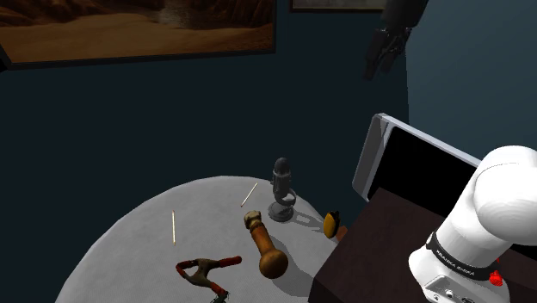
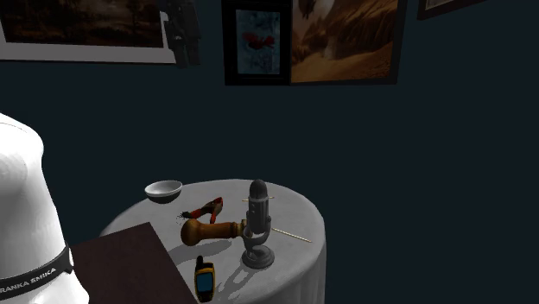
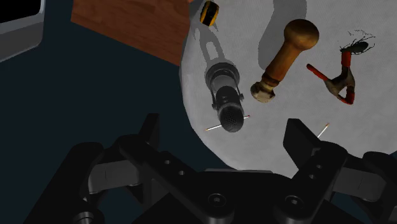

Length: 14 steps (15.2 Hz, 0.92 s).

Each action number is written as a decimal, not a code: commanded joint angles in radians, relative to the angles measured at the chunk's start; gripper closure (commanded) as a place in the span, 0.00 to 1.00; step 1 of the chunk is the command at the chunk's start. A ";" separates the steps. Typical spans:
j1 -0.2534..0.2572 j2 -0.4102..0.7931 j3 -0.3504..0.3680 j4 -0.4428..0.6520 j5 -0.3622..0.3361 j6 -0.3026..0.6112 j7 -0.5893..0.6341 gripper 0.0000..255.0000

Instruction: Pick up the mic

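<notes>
The gripper hangs high up, its two fingers spread wide with nothing between them. The mic stands straight up on the round table, far below the gripper, its top pointing up at the gap.

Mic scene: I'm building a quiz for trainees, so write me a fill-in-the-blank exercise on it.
The mic stands ___ on its base. The wooden handle beside it lies on its ___. The gripper is ___, holding nothing. The table is ___ in shape.
Missing: upright; side; open; round.
</notes>
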 commanded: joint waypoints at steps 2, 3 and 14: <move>0.006 0.011 -0.010 -0.023 0.001 0.035 -0.017 0.00; 0.012 0.024 -0.019 -0.044 0.002 0.070 -0.033 0.00; 0.090 0.264 -0.122 -0.185 0.042 0.453 -0.237 0.00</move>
